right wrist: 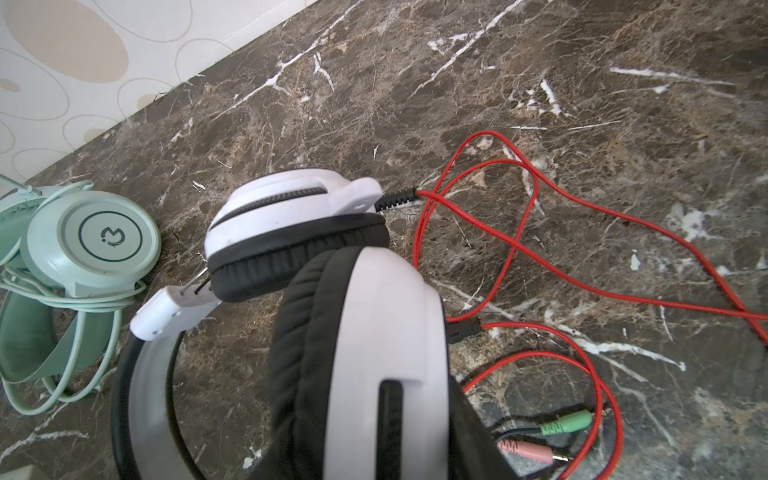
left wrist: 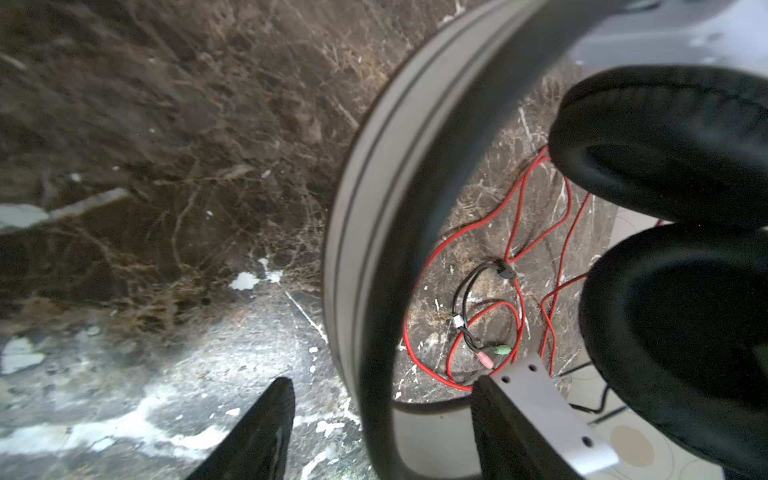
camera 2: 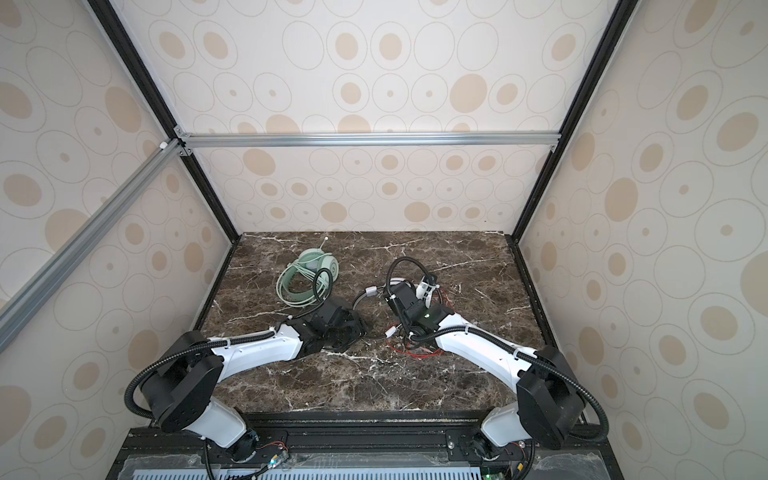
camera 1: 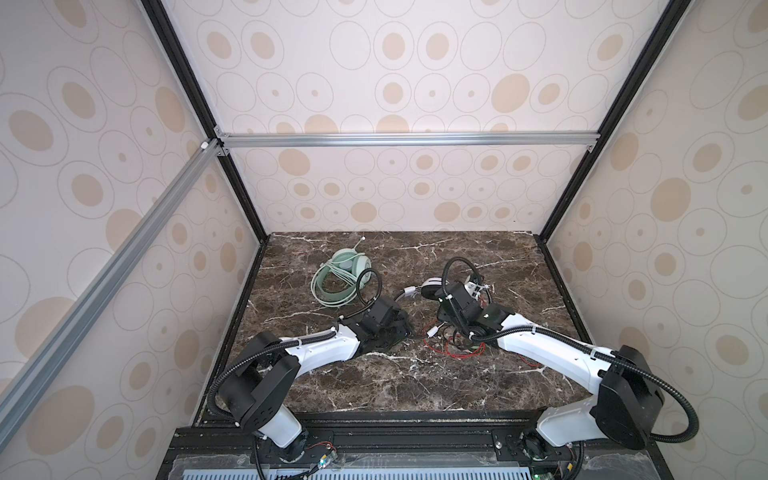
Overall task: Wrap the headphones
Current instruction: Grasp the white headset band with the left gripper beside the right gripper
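1. The mint-green headset point(camera 1: 340, 276) is lying on the marble table point(camera 1: 374, 386) at about ten o'clock from the table's middle in both top views. Its pale green cable point(right wrist: 83, 301) is looping in several turns around the headband.
2. The left gripper point(left wrist: 382, 380) is hanging low near the table's middle, at five o'clock from the mint set. Its pincer is standing released. In the left wrist view the grey headband point(left wrist: 361, 232) is passing between the two black fingers point(left wrist: 266, 424) with a gap on either side.
3. The white-and-black headset point(camera 1: 432, 286) is sitting at one o'clock from the middle, its black ear cushions facing each other. It seems to be standing on edge, though the arms are covering much of it.
4. The right gripper point(camera 1: 451, 305) is sitting right at the nearer white cup. That cup is filling the lower middle of the right wrist view and hiding the fingers, so I cannot tell whether the pincer is clenched.
5. The thin red cable point(right wrist: 582, 216) is running out of the farther cup and sprawling loose at four o'clock from the middle. Its green plug point(right wrist: 565, 426) and pink plug point(right wrist: 523, 451) are lying side by side.
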You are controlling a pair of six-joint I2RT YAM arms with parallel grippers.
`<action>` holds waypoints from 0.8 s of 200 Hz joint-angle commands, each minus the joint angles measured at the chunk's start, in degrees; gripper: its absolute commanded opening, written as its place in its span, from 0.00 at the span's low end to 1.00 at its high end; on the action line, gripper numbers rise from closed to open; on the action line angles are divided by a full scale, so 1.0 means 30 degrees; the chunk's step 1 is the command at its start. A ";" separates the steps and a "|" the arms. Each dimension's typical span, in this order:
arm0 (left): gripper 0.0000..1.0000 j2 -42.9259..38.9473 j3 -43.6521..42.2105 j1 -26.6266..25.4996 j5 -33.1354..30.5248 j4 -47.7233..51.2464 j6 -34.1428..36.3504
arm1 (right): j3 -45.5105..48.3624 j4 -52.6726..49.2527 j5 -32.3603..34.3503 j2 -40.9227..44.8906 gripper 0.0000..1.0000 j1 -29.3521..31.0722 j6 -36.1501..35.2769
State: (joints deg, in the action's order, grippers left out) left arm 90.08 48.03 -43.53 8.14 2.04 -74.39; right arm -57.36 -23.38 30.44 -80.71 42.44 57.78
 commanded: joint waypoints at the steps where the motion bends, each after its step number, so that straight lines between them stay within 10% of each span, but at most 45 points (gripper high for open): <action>1: 0.67 0.0090 0.0662 0.0154 -0.0520 0.0491 -0.0046 | 0.0128 0.1332 0.0665 0.0889 0.39 0.0160 0.0077; 123: 0.00 0.0044 0.0591 0.1408 0.0866 -0.0676 0.1457 | 0.0340 0.1664 0.0454 0.1506 0.41 0.0164 -0.0273; 160: 0.00 -0.1133 0.0079 0.2034 0.0267 -0.0971 0.2761 | 0.0562 0.1616 -0.0476 0.3121 0.80 0.0180 -0.4144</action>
State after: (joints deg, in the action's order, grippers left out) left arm 90.06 48.71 -38.94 9.10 0.23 -70.87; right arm -56.01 -19.62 28.77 -76.16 43.31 53.23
